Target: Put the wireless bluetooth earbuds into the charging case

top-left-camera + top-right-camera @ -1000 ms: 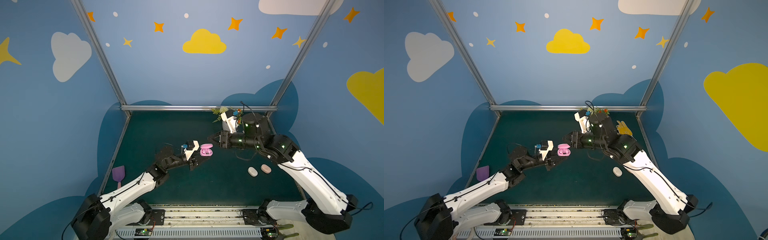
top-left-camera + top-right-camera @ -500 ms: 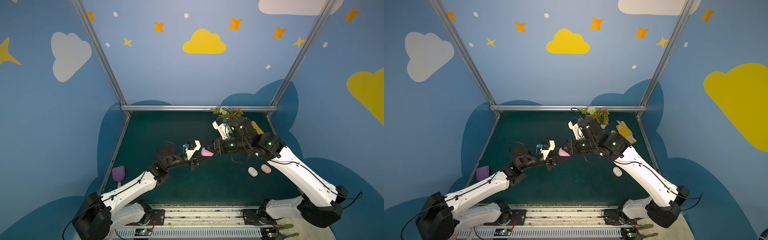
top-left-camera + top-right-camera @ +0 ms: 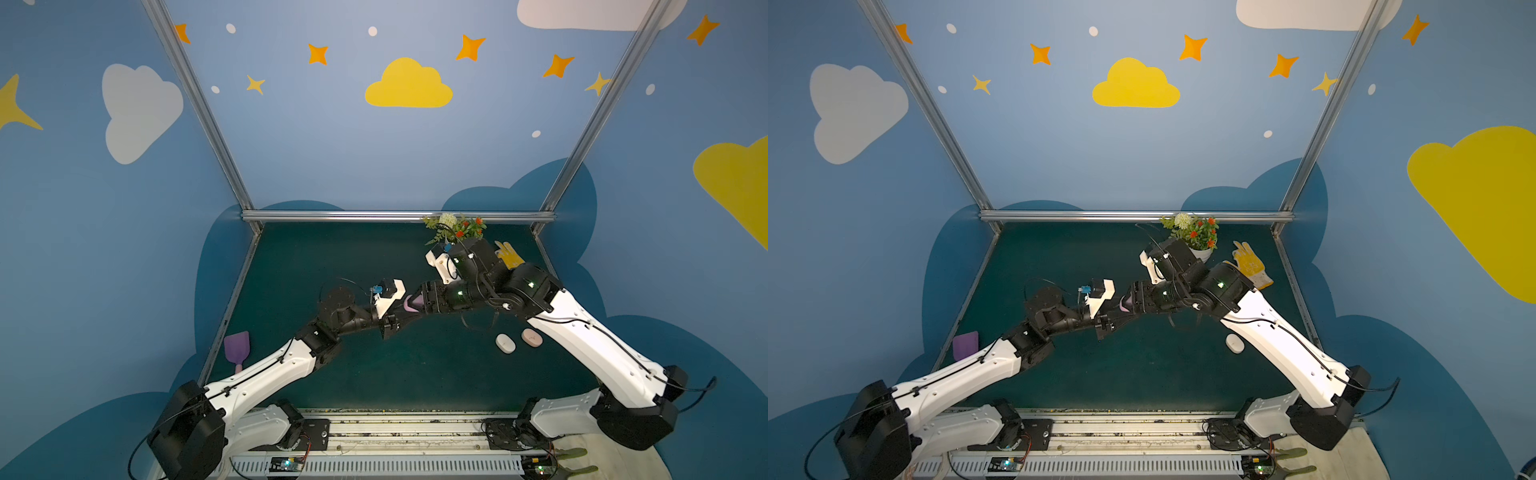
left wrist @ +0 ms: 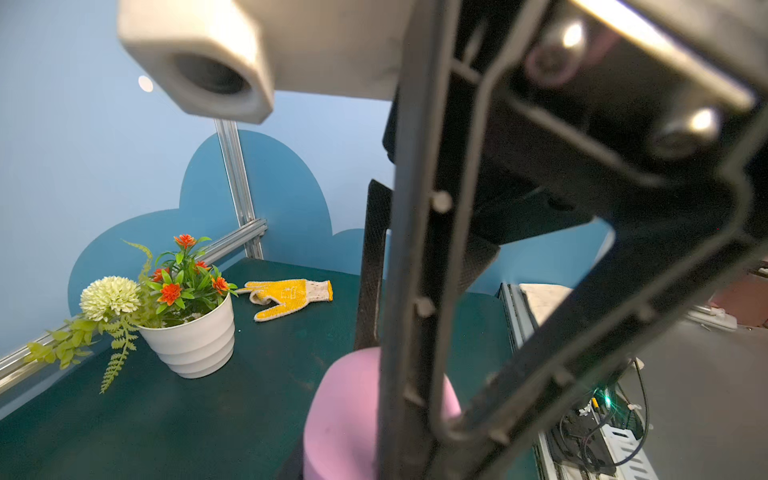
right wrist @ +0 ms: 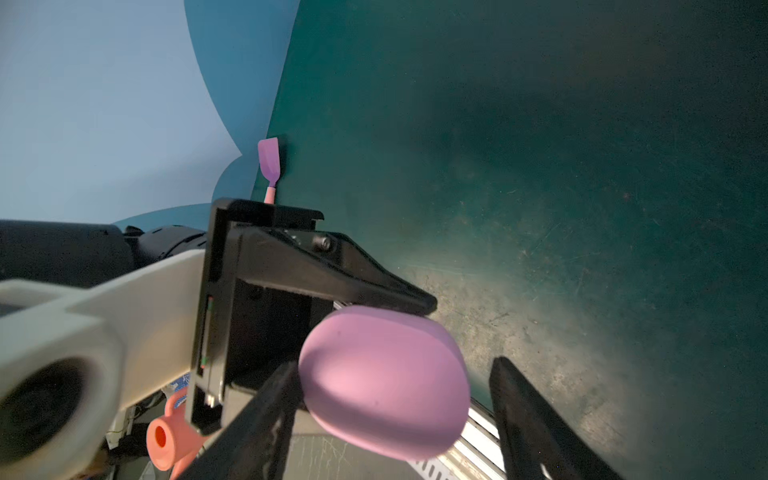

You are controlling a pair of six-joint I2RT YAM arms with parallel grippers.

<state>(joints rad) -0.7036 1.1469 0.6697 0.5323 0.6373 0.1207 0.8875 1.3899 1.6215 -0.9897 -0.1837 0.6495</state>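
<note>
My left gripper [image 3: 406, 311] is shut on a lilac charging case [image 3: 411, 302], which it holds above the middle of the green table. The case [image 5: 382, 382] looks closed, a smooth pebble. My right gripper [image 5: 395, 365] stands open around the case: one finger [image 5: 266, 415] touches its side and the other finger [image 5: 532, 424] stands apart. In both top views the two grippers meet at the case [image 3: 1126, 302]. The earbuds are hidden. A white case [image 3: 505, 343] and a peach-pink case [image 3: 531, 337] lie closed on the table under the right arm.
A white flower pot [image 3: 455, 226] and a yellow glove [image 3: 509, 254] sit at the back right. A purple spatula [image 3: 237, 347] lies at the table's left edge. Metal frame rails run along the back and both sides.
My right gripper has moved left to the case and opened its jaws. The case's lid stood up a second ago and now lies shut. The left gripper has kept its hold.
</note>
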